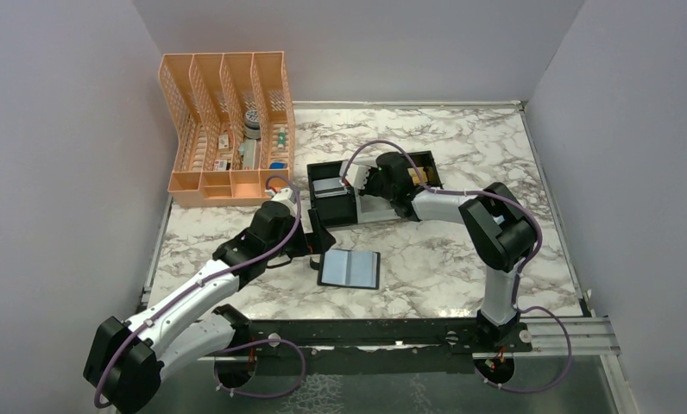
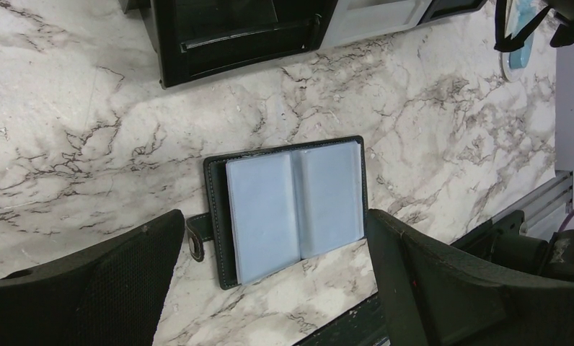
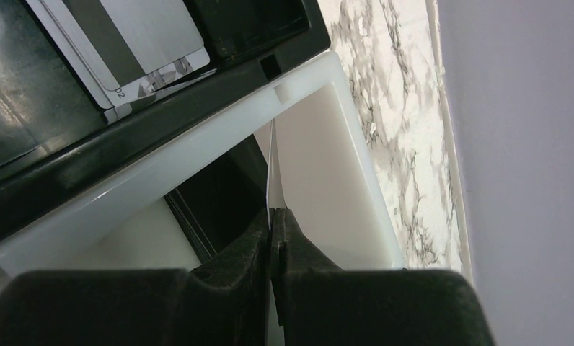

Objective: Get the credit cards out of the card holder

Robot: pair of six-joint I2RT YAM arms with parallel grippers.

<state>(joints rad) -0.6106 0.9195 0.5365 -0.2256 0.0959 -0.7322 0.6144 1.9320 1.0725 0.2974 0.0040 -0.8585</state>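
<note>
**A:** Which step is this reckoned to be?

**B:** A drop-off, most likely. A thin pale plastic card [image 3: 270, 162], seen edge-on, is pinched between the tightly closed tips of the right end effector [image 3: 273, 214] above the white square plastic tray [image 3: 327, 180]. At least one striped grey card [image 3: 125, 36] is laid in the glossy black square tray [image 3: 169, 119] at its 10 o'clock.

The small black bifold card holder with blue-grey lining [image 2: 291, 209] is spread flat on the marble-patterned counter [image 2: 68, 130], at 6 o'clock from the trays in the overhead view. It's framed by the left end effector [image 2: 275, 227], which is spread fully wide with nothing gripped.

**A:** And what's called for next?

**B:** Probably the pinch gets released low enough that the card lands flat instead of being caught on the rim.

What can't be made out:
- The held card's face isn't shown.
- The holder's cloudy sleeves can't be confirmed as emptied.
- Its snap tab is crowded by a finger.
</note>
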